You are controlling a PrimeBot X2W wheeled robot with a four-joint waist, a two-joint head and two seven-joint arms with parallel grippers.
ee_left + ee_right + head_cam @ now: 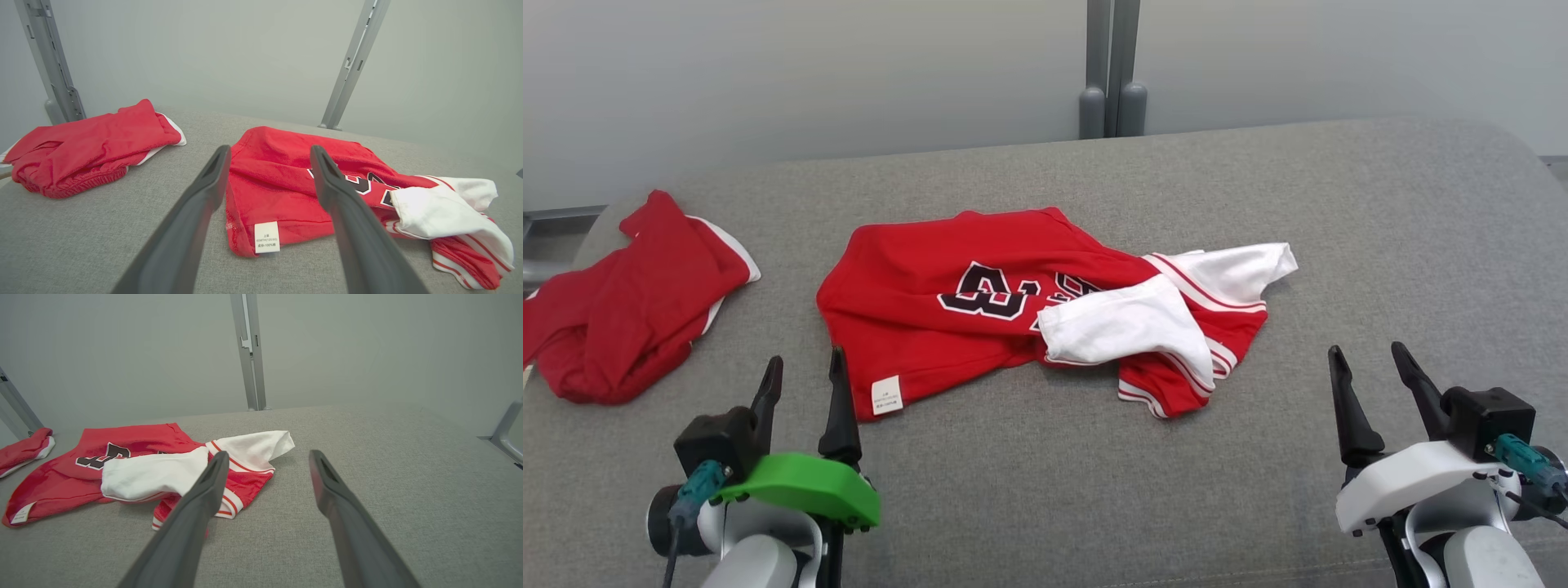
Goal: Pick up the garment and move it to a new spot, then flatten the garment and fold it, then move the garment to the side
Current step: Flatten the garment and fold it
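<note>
Head view shows the red, white-sleeved garment [931, 335] crumpled, left gripper [805, 361] and right gripper [1366, 351] spread, empty

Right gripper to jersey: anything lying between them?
Nothing: bare grey cushion separates the right gripper from the jersey, as the head view shows.

Head camera looks down; low wrist cameras share the garment [915, 327].

Lab rig, padded table [1045, 490], metal posts [1112, 73]
</note>
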